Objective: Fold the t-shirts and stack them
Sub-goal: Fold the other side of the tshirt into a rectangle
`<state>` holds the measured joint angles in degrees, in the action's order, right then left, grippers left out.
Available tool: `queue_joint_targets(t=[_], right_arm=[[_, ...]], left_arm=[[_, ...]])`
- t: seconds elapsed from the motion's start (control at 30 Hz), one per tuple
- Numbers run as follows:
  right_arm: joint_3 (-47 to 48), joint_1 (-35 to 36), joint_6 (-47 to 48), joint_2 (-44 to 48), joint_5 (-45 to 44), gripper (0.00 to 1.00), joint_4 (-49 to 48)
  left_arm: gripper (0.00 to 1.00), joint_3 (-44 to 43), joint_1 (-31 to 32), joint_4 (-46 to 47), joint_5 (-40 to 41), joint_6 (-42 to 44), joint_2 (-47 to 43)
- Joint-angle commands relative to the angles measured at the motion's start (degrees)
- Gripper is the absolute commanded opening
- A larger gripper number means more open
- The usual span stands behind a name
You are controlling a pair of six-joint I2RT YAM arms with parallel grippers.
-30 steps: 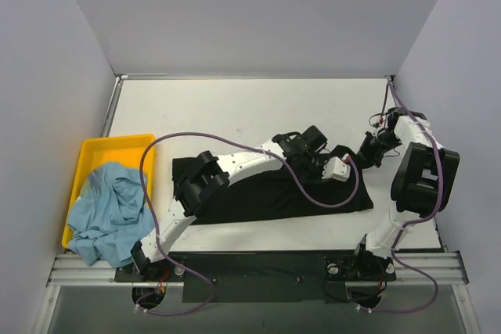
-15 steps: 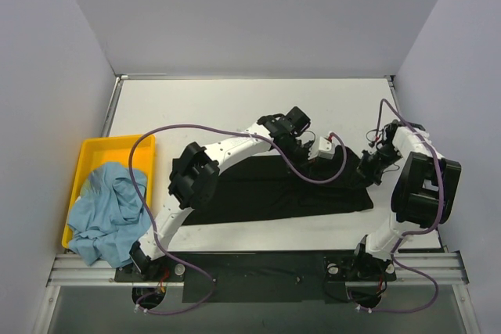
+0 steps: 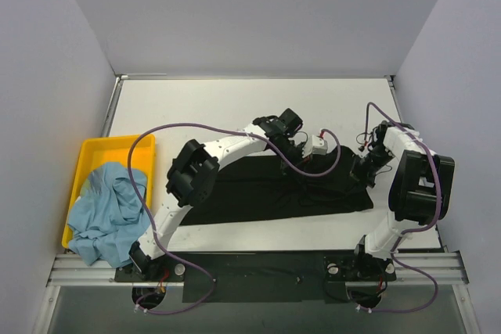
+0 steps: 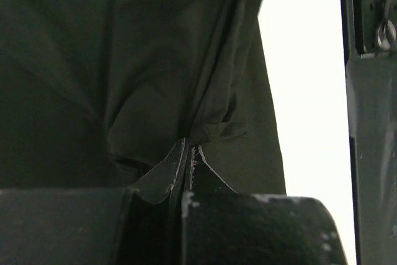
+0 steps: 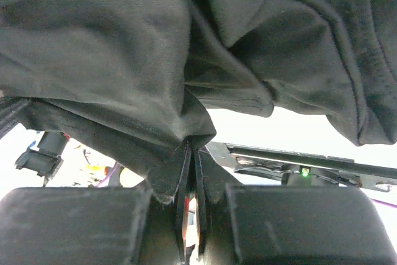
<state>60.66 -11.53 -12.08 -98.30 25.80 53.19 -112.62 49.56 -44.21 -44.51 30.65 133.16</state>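
Observation:
The black t-shirt (image 3: 266,192) lies spread across the middle of the table. My left gripper (image 3: 296,154) is over its far edge and is shut on a pinch of the black cloth (image 4: 186,91). My right gripper (image 3: 362,171) is at the shirt's right end and is shut on a fold of the same shirt (image 5: 186,79), which hangs in front of its camera. The light blue t-shirt (image 3: 106,213) lies crumpled in the yellow tray (image 3: 117,146) at the left.
The yellow tray stands against the left wall. Purple cables (image 3: 180,127) loop over the left arm and above the shirt. Grey walls close in the back and both sides. A metal rail (image 3: 258,260) runs along the near edge.
My left gripper has moved left and toward the far edge, pulling the shirt's top edge with it. My right gripper has shifted slightly at the right end, still on the cloth.

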Motion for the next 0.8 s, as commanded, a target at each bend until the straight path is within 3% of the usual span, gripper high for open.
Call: queue_joint_targets(t=[0.0, 0.13, 0.27, 0.33, 0.43, 0.47, 0.57, 0.67, 0.77], right_arm=[[4.27, -0.42, -0.75, -1.98, 4.16, 0.00, 2.89], [8.49, -1.91, -3.30, -6.63, 6.10, 0.00, -0.44], [11.92, -2.79, -6.37, -10.06, 8.21, 0.16, -3.34], [13.07, -3.58, -8.83, -10.51, 9.18, 0.25, -5.28], [15.26, -4.29, -12.43, -10.16, 9.71, 0.28, -7.31], [15.80, -4.38, -12.62, -9.81, 9.44, 0.28, -7.57], [17.29, -3.77, -10.70, -6.74, 8.04, 0.27, -7.57], [16.33, -2.45, -6.22, 0.62, -0.27, 0.28, -4.77], [11.61, 2.19, -4.80, 6.70, -9.25, 0.35, -3.01]], left_arm=[[0.00, 0.03, -4.28, 15.50, -1.99, -21.09, -3.70], [0.00, 0.73, -6.40, 21.87, -1.37, -33.26, -1.59], [0.00, 2.49, -6.84, 25.30, -0.23, -38.37, 0.60], [0.12, 2.49, -7.19, 26.53, -0.05, -40.57, 1.74], [0.25, 1.79, -8.16, 26.80, 0.56, -42.69, 2.89], [0.32, 1.53, -8.34, 26.80, 1.18, -42.70, 2.80], [0.38, 0.38, -9.57, 24.88, 1.36, -40.07, 2.63], [0.42, -1.19, -10.27, 21.54, 0.83, -35.41, 1.49], [0.46, -2.78, -10.27, 15.40, -0.04, -24.98, 0.26]])
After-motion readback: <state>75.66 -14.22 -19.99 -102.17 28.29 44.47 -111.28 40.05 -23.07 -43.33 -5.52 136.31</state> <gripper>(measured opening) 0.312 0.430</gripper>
